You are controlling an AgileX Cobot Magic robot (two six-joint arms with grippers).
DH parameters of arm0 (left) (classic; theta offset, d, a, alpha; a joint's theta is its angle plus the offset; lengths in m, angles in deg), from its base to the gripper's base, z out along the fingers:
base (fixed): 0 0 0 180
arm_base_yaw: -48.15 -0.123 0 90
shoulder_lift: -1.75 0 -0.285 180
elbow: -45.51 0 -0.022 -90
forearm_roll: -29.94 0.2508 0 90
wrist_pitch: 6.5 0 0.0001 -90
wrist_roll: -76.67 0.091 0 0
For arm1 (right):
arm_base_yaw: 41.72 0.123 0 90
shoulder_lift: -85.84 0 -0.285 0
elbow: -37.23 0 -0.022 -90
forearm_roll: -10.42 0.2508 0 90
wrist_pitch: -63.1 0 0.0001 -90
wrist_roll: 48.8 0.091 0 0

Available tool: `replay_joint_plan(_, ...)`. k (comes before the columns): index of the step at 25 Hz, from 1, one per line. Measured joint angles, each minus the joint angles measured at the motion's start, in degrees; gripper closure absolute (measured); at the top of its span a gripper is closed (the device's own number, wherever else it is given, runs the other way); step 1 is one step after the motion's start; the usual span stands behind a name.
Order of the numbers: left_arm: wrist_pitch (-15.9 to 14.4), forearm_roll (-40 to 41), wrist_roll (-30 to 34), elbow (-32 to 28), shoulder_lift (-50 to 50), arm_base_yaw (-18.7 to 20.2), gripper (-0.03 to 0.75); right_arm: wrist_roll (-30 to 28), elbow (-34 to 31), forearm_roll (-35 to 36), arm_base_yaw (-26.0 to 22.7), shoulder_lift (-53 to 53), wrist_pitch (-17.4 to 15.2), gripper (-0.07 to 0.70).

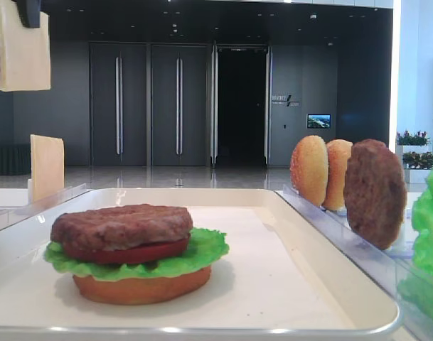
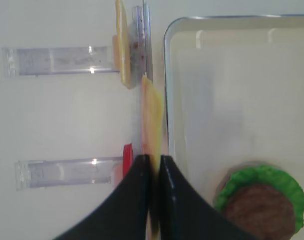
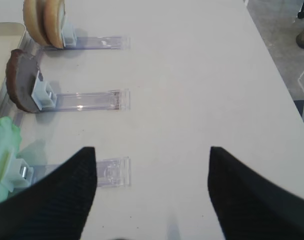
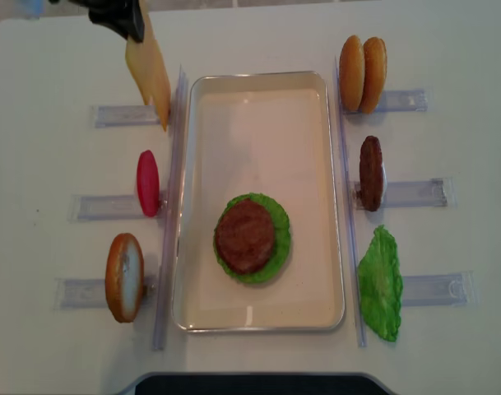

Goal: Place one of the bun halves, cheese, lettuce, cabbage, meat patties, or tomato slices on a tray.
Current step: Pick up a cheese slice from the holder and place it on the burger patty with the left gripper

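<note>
A robot's black left gripper (image 2: 152, 165) hangs above the white table with its jaws pinched tight on a thin, pale yellow square cheese slice (image 2: 152, 115), which dangles edge-down just outside the left rim of the large cream-white rectangular tray (image 4: 316, 164). A second cheese slice (image 2: 122, 47) stands upright in the clear plastic rack (image 2: 57, 61) beside it. On the tray sits a partly built burger: a golden-tan bun half (image 1: 141, 288) at the bottom, bright green ruffled lettuce (image 1: 202, 252), a glossy red tomato slice (image 1: 131, 253) and a rough dark brown meat patty (image 1: 120, 225) on top. Left of the tray, a red tomato disc (image 4: 148, 183) and another bun half (image 4: 123, 277) stand in racks. To the right stand two bun halves (image 4: 362, 73), a spare patty (image 4: 370, 173) and a loose lettuce leaf (image 4: 380, 284). The right gripper (image 3: 152, 195) hovers over bare table near those racks, its black fingers (image 3: 67, 195) spread wide with nothing between them.
</note>
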Motion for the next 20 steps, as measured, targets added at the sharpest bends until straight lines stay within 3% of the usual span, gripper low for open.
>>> replay_joint_plan(20, 0.0, 1.36, -2.08, -22.79, -20.32, 0.0, 0.694, 0.0, 0.0, 0.0, 0.0, 0.0, 0.0, 0.15)
